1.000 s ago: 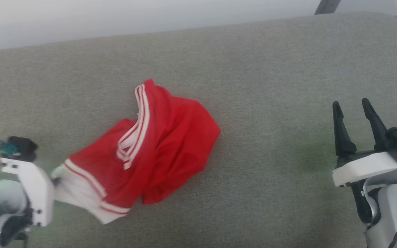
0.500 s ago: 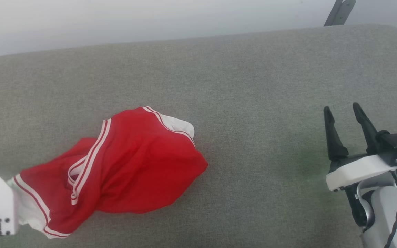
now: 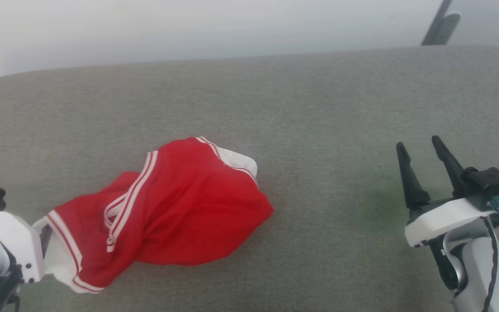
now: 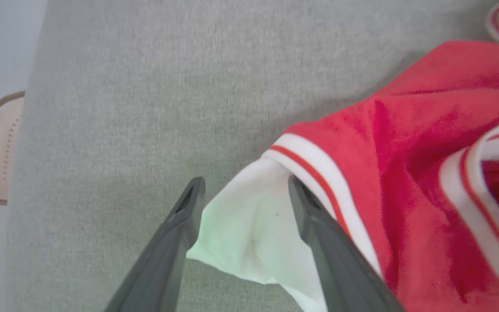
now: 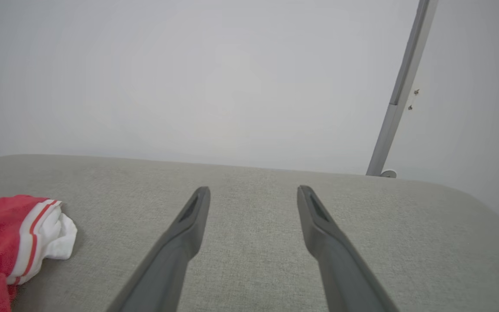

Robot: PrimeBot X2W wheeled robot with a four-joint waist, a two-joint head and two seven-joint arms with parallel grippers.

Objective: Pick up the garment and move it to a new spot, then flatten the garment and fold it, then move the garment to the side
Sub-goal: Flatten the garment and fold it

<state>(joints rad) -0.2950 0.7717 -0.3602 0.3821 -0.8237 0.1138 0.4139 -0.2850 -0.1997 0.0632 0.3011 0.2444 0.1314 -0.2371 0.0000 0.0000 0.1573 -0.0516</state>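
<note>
on the grey cushion (image 3: pixel 319 108) before us the garment (image 3: pixel 180 208) lies in a crumpled red heap toward our left side, neither flat nor folded; one white sleeve (image 4: pixel 249 229) trails out to our left gripper (image 4: pixel 245 186), whose jaws stand wide apart with the sleeve lying loose between them, so nothing is pinched; our right gripper (image 3: pixel 418 143) hovers well apart from the cloth on the right, jaws spread and empty; the other sleeve (image 5: pixel 59 234) is bunched at the far end of the heap, and the striped trim (image 3: pixel 130 195) twists across the middle, with any lettering hidden in the folds; we judge that we are at most through the first part of the task, the carrying to a new spot, though we cannot tell from this alone whether the heap lies at that spot; what is left, as we read it, is nearly everything: spreading the body flat, drawing both sleeves out, folding, and then shifting the folded piece to the side; both grippers will likely be wanted for the flattening
</note>
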